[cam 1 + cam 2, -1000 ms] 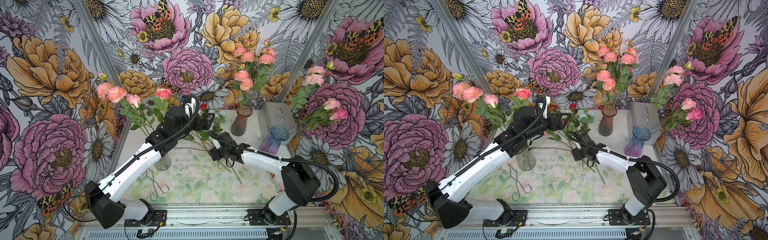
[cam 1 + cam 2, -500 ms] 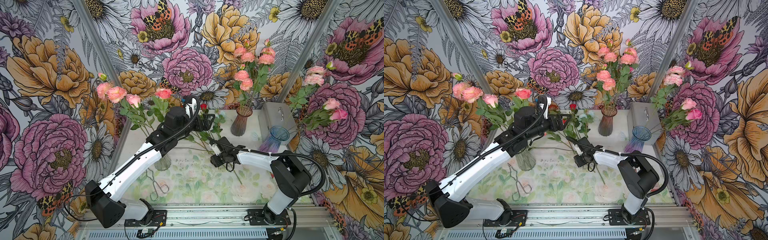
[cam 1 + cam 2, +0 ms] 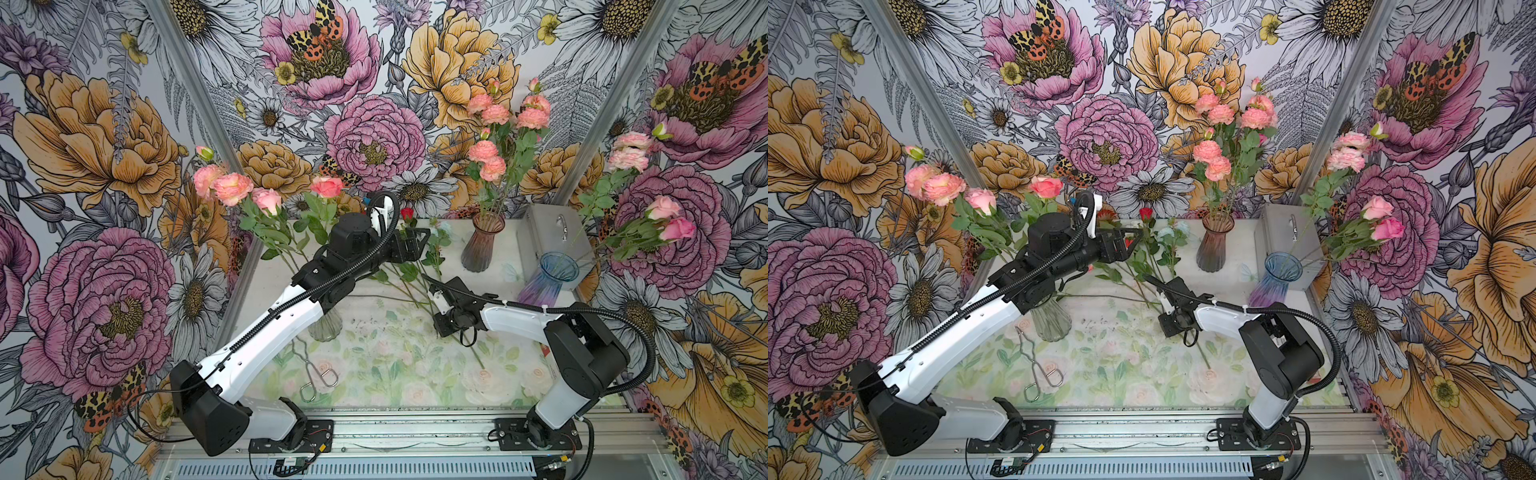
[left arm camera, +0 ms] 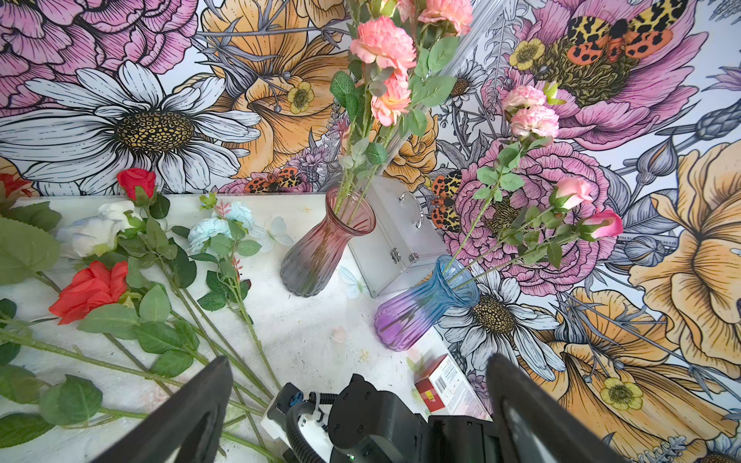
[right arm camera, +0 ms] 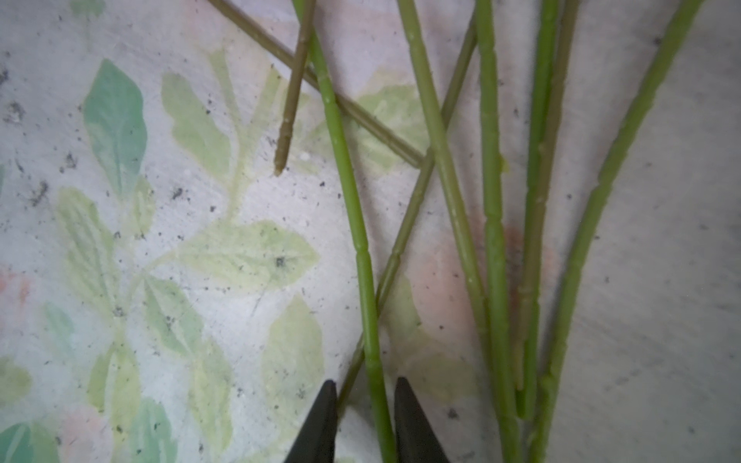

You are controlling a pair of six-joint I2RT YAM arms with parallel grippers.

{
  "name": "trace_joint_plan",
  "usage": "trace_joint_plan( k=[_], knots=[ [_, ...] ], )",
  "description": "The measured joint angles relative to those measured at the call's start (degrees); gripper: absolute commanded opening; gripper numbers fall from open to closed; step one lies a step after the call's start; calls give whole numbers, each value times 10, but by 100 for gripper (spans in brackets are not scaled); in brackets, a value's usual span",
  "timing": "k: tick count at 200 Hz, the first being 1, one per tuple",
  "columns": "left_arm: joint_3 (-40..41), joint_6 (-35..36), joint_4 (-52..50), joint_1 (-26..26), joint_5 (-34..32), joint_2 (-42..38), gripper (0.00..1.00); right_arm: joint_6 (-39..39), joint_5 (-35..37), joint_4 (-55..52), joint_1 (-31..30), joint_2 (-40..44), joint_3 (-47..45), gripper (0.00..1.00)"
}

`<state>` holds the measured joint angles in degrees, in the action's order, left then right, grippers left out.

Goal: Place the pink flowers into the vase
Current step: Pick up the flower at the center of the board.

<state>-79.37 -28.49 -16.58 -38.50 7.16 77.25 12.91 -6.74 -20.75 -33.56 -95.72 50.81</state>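
The pink flowers point(image 3: 494, 114) are standing in vases. One bunch is rising upright from the brown vase point(image 3: 478, 249) at the back of the table point(image 3: 395, 374). Another is leaning toward the left wall from the clear vase point(image 3: 326, 328), which the left arm is partly covering. A third is leaning toward the right wall from the blue vase point(image 3: 548, 279), just beside the metal box point(image 3: 552, 232).

Between the clear and brown vases, red roses point(image 4: 90, 288), a white bloom point(image 4: 92, 236) and pale blue blooms point(image 4: 208, 230) are lying on the table, their long stems fanning toward the front. The right gripper point(image 5: 365, 385) is reaching low over these stems. Its jaws are standing narrow on both sides of one stem point(image 5: 361, 248), with a small gap showing beside it, so they are not pinching it. Which bloom this stem is belonging to I cannot tell, as the wrist view is showing only bare stems.

The left gripper point(image 4: 361, 360) is hovering above the lying blooms, jaws spread wide and holding nothing. Tongs point(image 3: 316, 374) are lying near the front, close to the clear vase.
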Motion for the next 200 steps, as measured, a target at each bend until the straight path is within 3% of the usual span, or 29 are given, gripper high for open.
trace_joint_plan(
  k=[56,94,142,200],
  knots=[
    [-1,-1,-1,-3,0,3,98,8,-6,2,0,16,-23,16],
    [-11,-1,-2,-8,2,17,98,13,-6,4,0,17,-26,0],
    [-11,-2,-4,-11,4,19,99,13,-7,-4,0,33,-26,0],
    [-17,-32,-6,-2,16,35,98,19,-7,-43,-32,111,-26,0]
  ],
)
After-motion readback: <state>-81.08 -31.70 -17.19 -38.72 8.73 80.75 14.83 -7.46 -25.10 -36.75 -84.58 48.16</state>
